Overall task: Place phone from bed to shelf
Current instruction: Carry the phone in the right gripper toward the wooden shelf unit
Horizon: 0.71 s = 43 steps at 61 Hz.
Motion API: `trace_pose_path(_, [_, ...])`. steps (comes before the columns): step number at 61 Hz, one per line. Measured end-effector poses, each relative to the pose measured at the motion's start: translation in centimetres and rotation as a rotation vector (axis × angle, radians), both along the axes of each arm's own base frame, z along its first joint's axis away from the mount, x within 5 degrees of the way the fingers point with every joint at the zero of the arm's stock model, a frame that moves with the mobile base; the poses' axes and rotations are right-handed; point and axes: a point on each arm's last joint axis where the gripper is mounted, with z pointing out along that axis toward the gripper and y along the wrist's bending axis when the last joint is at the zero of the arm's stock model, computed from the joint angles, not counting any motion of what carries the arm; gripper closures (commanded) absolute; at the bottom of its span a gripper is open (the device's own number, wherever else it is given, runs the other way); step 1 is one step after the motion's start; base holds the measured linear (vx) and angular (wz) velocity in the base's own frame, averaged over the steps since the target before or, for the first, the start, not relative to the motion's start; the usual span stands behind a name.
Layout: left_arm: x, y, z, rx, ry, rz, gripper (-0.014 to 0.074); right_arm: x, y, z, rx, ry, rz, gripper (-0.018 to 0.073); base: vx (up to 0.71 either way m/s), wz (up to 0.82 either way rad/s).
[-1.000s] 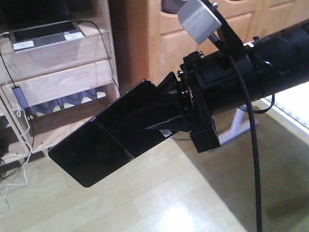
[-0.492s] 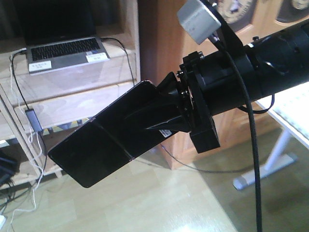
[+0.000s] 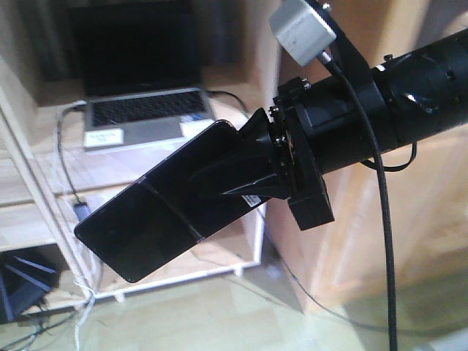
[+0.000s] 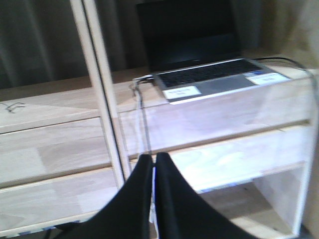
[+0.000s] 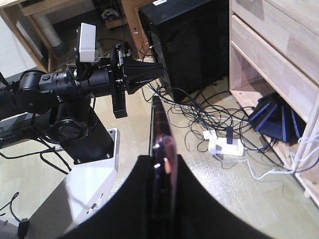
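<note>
The phone (image 3: 146, 219), a glossy black slab with a centre crease, hangs in the air in front of the pale-wood shelf (image 3: 33, 223). My right gripper (image 3: 219, 183) is shut on its near end. In the right wrist view the phone (image 5: 158, 124) shows edge-on, pinkish rim up, clamped between the fingers of the right gripper (image 5: 160, 159). My left gripper (image 4: 153, 158) is shut with nothing in it and points at the shelf boards (image 4: 60, 149); it also shows as the left gripper (image 5: 158, 71) across the floor. The bed is out of view.
An open grey laptop (image 3: 142, 117) sits on a shelf board, cables hanging from it. A thin white upright (image 4: 102, 89) stands before the shelf. Tangled cables and a white power strip (image 5: 224, 145) lie on the floor beside a black box (image 5: 189, 40). A wooden cabinet (image 3: 409, 205) stands right.
The shelf and laptop have slid rightward and grown larger in the front view as the base turned towards them. The phone stays clamped in the right gripper at the same angle.
</note>
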Motion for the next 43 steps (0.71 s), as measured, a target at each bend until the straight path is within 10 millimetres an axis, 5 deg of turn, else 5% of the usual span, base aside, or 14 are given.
trace_pose_path(43, [0.00, 0.00, 0.00, 0.000, 0.000, 0.000, 0.0595, 0.00, 0.00, 0.00, 0.000, 0.000, 0.000, 0.0562, 0.31, 0.25])
